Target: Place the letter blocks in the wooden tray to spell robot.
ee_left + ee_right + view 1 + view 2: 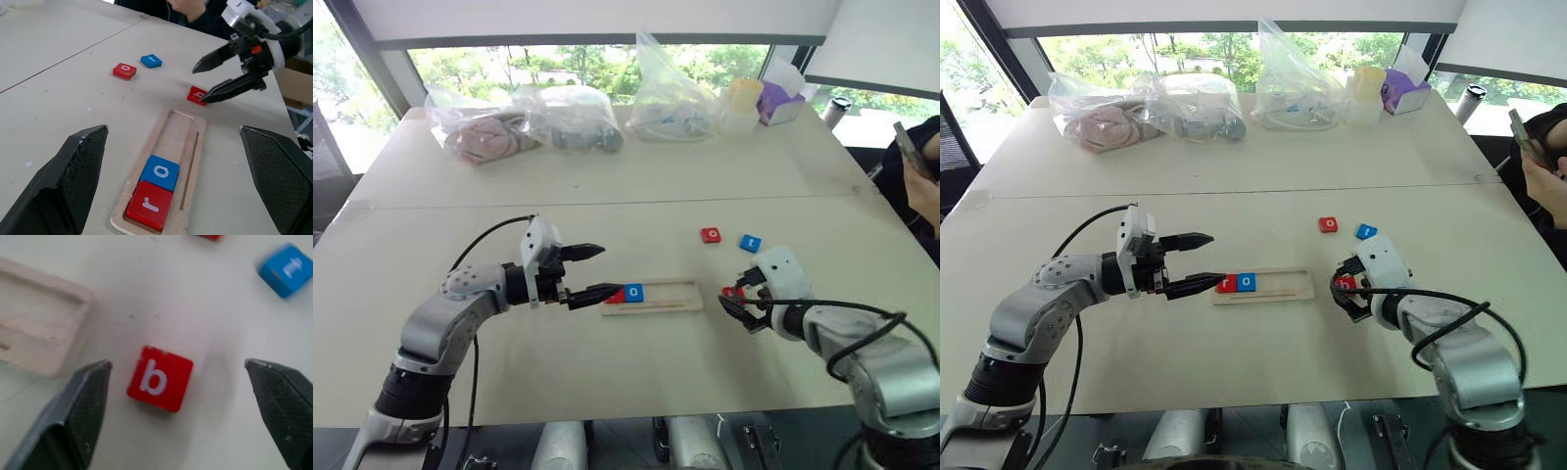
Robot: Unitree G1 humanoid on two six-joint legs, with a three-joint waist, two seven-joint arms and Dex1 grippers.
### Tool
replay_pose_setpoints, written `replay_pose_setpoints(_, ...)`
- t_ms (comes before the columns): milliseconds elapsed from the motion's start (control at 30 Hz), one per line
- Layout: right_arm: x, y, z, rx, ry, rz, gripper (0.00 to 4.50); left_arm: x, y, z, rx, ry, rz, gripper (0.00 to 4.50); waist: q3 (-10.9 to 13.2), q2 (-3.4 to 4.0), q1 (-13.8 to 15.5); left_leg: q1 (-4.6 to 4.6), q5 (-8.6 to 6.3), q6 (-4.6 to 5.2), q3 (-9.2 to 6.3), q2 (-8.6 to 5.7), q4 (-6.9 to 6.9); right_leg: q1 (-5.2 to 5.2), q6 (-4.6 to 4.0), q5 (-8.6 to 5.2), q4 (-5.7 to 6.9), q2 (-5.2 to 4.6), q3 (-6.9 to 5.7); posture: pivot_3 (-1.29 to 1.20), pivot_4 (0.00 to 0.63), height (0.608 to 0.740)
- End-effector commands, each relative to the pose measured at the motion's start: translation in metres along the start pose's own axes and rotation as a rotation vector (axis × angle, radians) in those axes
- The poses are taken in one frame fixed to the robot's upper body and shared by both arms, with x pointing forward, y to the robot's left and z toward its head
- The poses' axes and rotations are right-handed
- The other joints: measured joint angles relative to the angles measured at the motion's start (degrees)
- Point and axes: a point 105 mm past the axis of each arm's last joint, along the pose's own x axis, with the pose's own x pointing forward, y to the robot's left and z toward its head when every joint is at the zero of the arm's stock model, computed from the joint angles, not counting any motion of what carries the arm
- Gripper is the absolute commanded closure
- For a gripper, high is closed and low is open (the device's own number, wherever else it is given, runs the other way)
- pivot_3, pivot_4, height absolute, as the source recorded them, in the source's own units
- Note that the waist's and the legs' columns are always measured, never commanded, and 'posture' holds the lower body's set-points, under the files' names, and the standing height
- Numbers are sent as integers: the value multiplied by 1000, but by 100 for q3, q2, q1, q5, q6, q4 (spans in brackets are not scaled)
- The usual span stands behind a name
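Observation:
The wooden tray (658, 305) lies mid-table with a red "r" block (149, 205) and a blue "o" block (160, 172) side by side at its left end. My left gripper (613, 271) is open and level, its lower fingertip right at that end of the tray. Just off the tray's right end a red "b" block (159, 378) rests flat on the table. My right gripper (197, 85) is open with a finger on each side of it, not gripping. Farther back lie a red "o" block (710, 235) and a blue "t" block (750, 243).
Plastic bags (524, 119) with items line the table's far edge, beside a cup (741, 104) and a purple tissue box (780, 101). A person's hand holding a phone (913, 152) is at the right edge. A seam (607, 204) crosses the table.

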Motion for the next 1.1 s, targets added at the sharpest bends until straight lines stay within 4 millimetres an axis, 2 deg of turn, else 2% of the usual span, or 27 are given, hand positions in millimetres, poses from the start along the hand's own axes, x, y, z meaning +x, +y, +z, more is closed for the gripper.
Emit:
replay_pose_setpoints(33,-11,-2,25,-211,-154,187,39,3,-3,10,44,-23,-9,0,9,-14,5,0,0,0,-2,1,4,1,0,0,1,3,-1,0,150,740)
replay_pose_setpoints(133,-10,-11,15,-238,-151,328,39,3,-4,10,47,-27,-5,0,24,-36,2,3,0,0,-7,4,5,5,2,-1,1,11,-1,0,150,740)
replay_pose_setpoints(233,-2,-19,-6,-330,-87,428,39,3,-4,11,53,-29,0,0,31,-38,5,2,0,0,-5,4,9,7,2,-1,1,9,0,0,150,740)
replay_pose_setpoints(400,15,-32,-21,-386,-39,458,39,2,-3,12,60,-30,15,0,37,-36,1,0,-1,1,-1,4,23,8,0,0,8,8,2,0,150,740)
replay_pose_setpoints(500,21,-35,-22,-393,-46,469,39,1,-4,11,63,-25,24,0,37,-35,13,0,-1,1,-2,4,29,9,0,1,12,9,2,0,150,740)
replay_pose_setpoints(900,30,-26,-24,-421,-80,510,39,-8,-5,6,76,8,27,0,37,-35,5,6,-1,1,-2,5,32,16,-19,13,14,10,2,0,150,740)
replay_pose_setpoints(1000,32,-26,-22,-429,-91,508,786,-12,-7,5,81,23,2,0,37,-35,3,7,0,1,-2,6,32,16,-19,14,16,12,2,0,150,740)
replay_pose_setpoints(1100,34,-26,-18,-435,-103,510,2246,-17,-9,5,93,39,-20,0,37,-34,-2,8,0,1,-1,7,35,17,-21,15,17,11,2,0,150,740)
